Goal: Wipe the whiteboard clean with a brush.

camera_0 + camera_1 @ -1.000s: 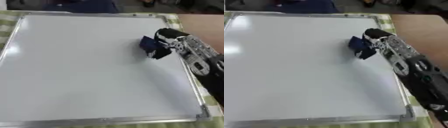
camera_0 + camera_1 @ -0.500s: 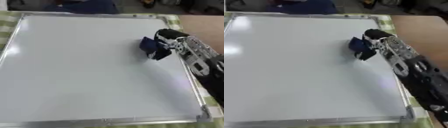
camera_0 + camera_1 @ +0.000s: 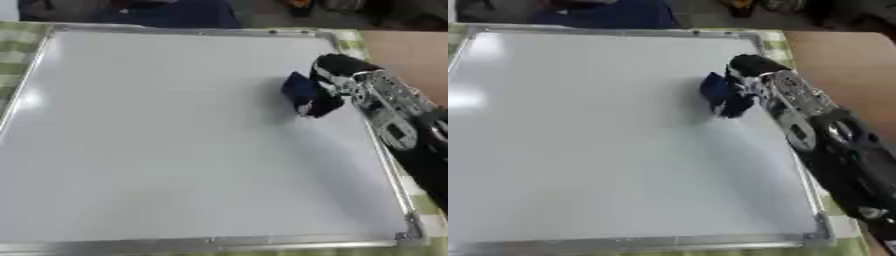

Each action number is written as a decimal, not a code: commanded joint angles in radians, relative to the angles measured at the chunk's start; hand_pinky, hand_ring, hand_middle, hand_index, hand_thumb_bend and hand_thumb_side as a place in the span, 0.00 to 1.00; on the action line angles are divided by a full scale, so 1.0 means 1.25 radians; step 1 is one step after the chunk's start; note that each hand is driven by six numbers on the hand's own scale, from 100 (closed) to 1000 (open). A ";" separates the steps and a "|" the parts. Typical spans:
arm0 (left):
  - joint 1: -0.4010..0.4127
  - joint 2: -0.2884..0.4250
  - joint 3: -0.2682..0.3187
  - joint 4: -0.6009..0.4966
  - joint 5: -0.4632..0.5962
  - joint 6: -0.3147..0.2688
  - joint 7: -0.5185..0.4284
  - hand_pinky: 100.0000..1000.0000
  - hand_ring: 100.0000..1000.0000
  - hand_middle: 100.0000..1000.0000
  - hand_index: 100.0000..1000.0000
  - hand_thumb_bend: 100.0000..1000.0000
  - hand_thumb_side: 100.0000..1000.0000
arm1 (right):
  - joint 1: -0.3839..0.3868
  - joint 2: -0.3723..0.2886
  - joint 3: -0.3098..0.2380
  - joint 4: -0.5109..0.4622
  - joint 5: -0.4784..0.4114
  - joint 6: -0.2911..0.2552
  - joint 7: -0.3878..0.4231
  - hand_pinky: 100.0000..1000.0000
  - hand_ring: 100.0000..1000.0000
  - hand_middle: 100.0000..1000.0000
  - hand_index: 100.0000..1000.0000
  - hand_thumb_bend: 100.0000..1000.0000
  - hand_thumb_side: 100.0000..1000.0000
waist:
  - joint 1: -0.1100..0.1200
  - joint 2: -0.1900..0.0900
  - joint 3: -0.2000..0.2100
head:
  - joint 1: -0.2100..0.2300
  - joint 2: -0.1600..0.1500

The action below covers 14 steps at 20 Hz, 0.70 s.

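While the whiteboard (image 3: 175,140) covers nearly the whole table, its white surface shows bare and unmarked, with a soft glare patch near the left edge and a silver frame running round all four sides. Strips of green-and-white checked cloth (image 3: 17,50) show beyond the frame at the left and right edges, and brown table (image 3: 842,60) shows past the far right corner. A dark blue brush (image 3: 304,94), a small blocky eraser shape, sits against the board's surface in the far right part, near the right frame but not touching it. The right hand (image 3: 337,80) comes in from the right edge, its black fingers curled round the brush from the right side, wrist and silver-jointed forearm slanting back toward the near right corner across the frame. A dark blue shape (image 3: 166,12) lies beyond the far edge of the board. No writing or label can be read anywhere. The left hand shows in neither view.
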 commanded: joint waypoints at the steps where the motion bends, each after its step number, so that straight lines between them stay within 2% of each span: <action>1: -0.011 0.014 0.003 -0.015 -0.003 0.000 -0.004 0.65 0.83 0.77 0.84 0.15 1.00 | -0.009 -0.026 -0.004 0.001 -0.008 0.001 -0.010 0.66 0.72 0.52 0.05 0.16 0.22 | 0.003 -0.014 0.001 | -0.002 -0.008; 14: -0.009 0.015 0.004 -0.015 -0.003 0.002 -0.003 0.65 0.84 0.77 0.84 0.15 1.00 | 0.001 -0.029 -0.001 0.000 -0.046 0.002 -0.008 0.54 0.61 0.43 0.04 0.01 0.14 | 0.003 -0.017 -0.003 | -0.003 -0.008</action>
